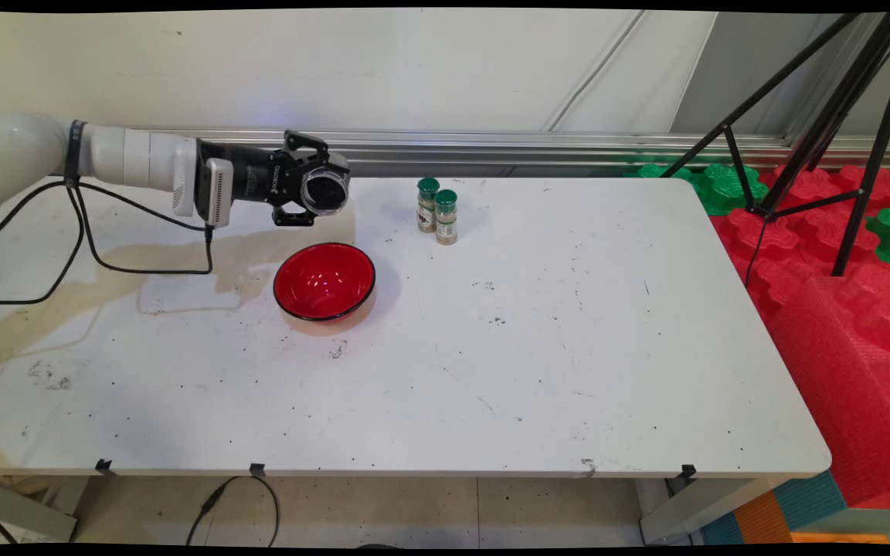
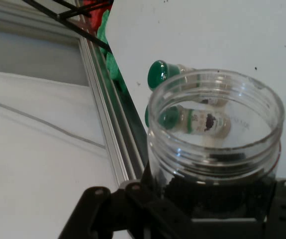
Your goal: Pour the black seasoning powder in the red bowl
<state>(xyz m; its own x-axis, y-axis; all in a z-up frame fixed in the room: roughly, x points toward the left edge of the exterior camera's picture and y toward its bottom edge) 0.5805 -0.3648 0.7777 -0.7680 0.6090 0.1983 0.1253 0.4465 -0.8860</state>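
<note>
- A black two-finger gripper holds a clear, lidless plastic jar sideways in the upper left of the frame, its open mouth turned toward the main camera; in the hand view the jar sits wedged in the linkage, fingers clamped on it.
- A red bowl with a black rim stands on the white table below the jar, not touching it.
- Two green-capped spice bottles stand side by side near the table's far edge, right of the gripper and well apart from the bowl (the hand view shows them through the jar's clear wall).
- Risk, as a judgement: the smooth jar could slip or twist in the grip, falling onto the table or knocking the bowl; any contents tipped out this high could scatter past the rim.
- The arm reaches in level from the left edge, wrist horizontal, cables hanging beneath it.
</note>
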